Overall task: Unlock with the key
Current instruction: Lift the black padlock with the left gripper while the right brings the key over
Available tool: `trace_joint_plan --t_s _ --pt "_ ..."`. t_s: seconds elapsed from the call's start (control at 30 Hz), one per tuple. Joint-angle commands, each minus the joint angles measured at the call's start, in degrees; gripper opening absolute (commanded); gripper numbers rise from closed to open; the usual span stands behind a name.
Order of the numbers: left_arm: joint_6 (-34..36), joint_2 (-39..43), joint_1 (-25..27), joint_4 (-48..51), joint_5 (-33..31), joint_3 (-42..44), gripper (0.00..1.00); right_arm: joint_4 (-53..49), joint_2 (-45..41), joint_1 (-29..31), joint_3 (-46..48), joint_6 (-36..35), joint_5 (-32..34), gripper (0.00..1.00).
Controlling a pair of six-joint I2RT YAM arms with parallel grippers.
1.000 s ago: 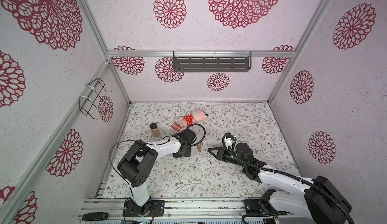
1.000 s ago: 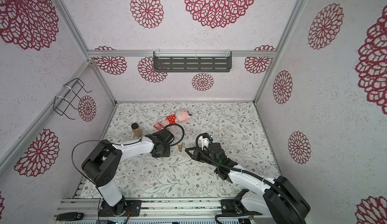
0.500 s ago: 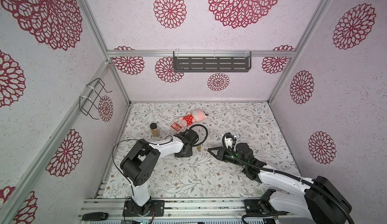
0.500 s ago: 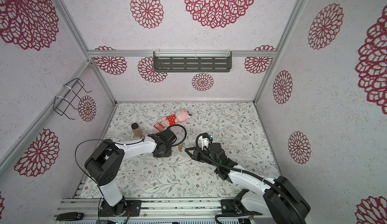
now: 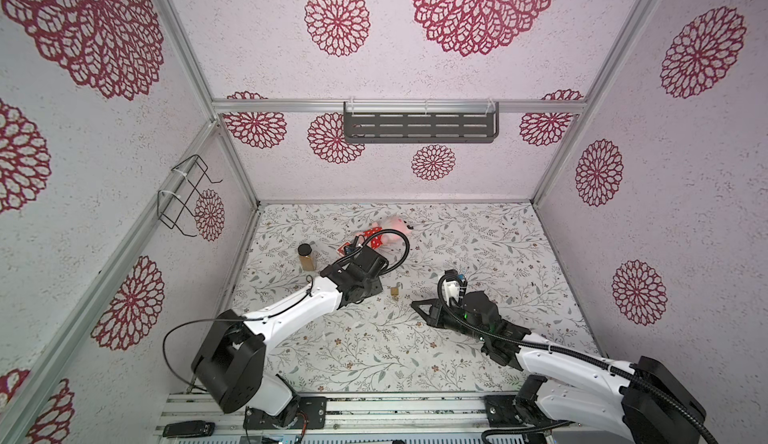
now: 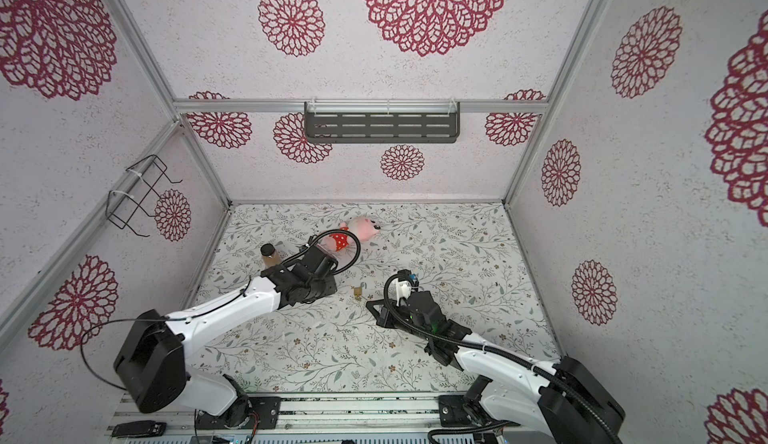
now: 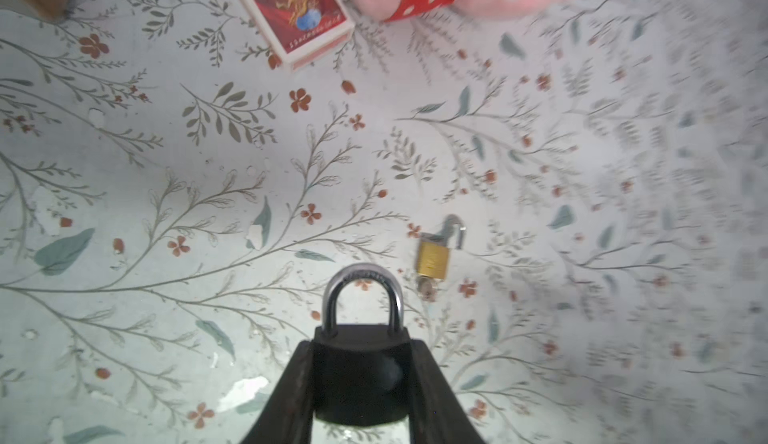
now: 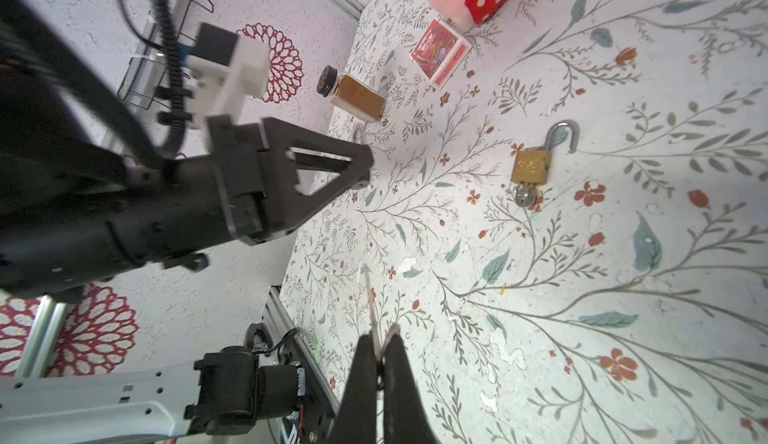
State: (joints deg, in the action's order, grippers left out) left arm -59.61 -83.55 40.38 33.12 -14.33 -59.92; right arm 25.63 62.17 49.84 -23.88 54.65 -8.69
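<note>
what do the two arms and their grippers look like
The left arm and right arm have white shells on the links and black joint housings, with a black ribbed cable running along each. The left gripper and right gripper are black, with triangular jaws pierced by cut-outs. A white camera mount sits at each wrist. A green light glows on the right one.

Pale walls [image 5: 457, 72] with red rosettes, floral floor [image 5: 374, 354], grey shelf [image 5: 419, 128]
</note>
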Motion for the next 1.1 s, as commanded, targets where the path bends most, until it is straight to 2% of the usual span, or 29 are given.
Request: trace_joint_plan --t_s 0.0,0.23,0.47,0.57,0.73,1.07 --pt "-8.81 4.58 1.86 -6.02 -1.15 2.04 0.1 4.96 1.69 3.28 -1.42 -3.3 9.19 0.0" --pt "-16.26 10.27 5.93 -9.06 -4.26 3.84 0.03 19.93 9.06 11.17 -1.57 -3.86 20.88 0.0" --pt "-20.2 12.72 8.24 -11.59 -4.63 4.76 0.0 31.24 15.53 14.61 -2.61 -5.68 26.96 0.0" --pt "-21.8 13.79 8.83 -12.48 -5.27 5.79 0.0 29.68 16.17 15.25 -3.54 -5.42 30.18 0.0" --pt "-24.38 14.41 9.5 -14.51 -5.54 7.74 0.0 33.01 17.49 15.55 -4.4 -6.93 29.09 0.0" --pt "-26.68 16.02 9.73 -15.87 -6.25 9.72 0.0 26.91 17.35 16.16 -6.61 -6.31 31.69 0.0"
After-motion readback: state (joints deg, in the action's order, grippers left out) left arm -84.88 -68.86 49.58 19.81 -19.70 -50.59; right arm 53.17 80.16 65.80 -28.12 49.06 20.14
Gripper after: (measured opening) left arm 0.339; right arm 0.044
